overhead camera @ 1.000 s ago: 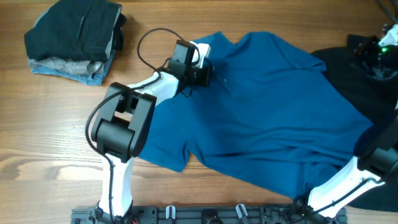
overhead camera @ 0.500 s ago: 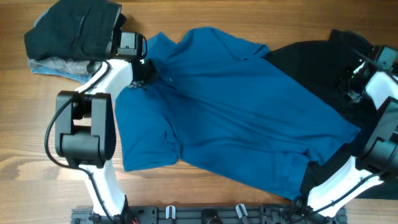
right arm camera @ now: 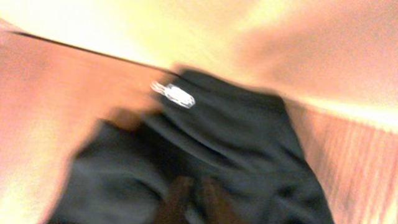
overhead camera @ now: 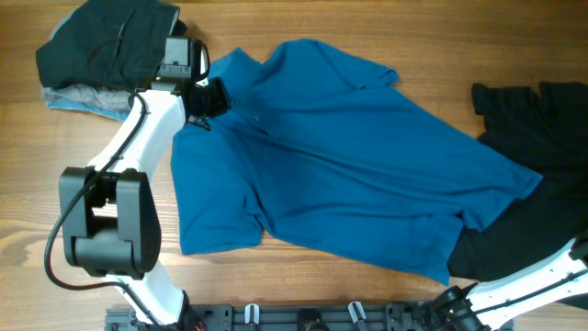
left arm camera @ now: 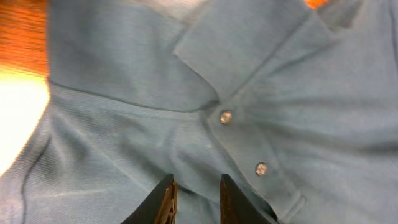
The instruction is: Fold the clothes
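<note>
A blue polo shirt [overhead camera: 349, 165] lies spread diagonally across the wooden table, collar at the upper left. My left gripper [overhead camera: 209, 97] is at the collar placket. In the left wrist view its fingers [left arm camera: 196, 199] are slightly open above the blue fabric [left arm camera: 124, 143], just below two buttons [left arm camera: 225, 116]. A black garment [overhead camera: 533, 119] lies at the right edge, partly under the shirt's hem. My right gripper is outside the overhead view. In the blurred right wrist view its fingers [right arm camera: 193, 199] are close together on the black garment [right arm camera: 217, 137].
A stack of folded dark and grey clothes [overhead camera: 106, 51] sits at the back left corner, right beside my left wrist. The right arm's lower link [overhead camera: 533, 285] crosses the front right corner. A rail [overhead camera: 303, 317] runs along the front edge.
My left gripper dragged the shirt's collar left, towards the folded stack. My right gripper moved off the right edge, and the black garment shifted right with it.
</note>
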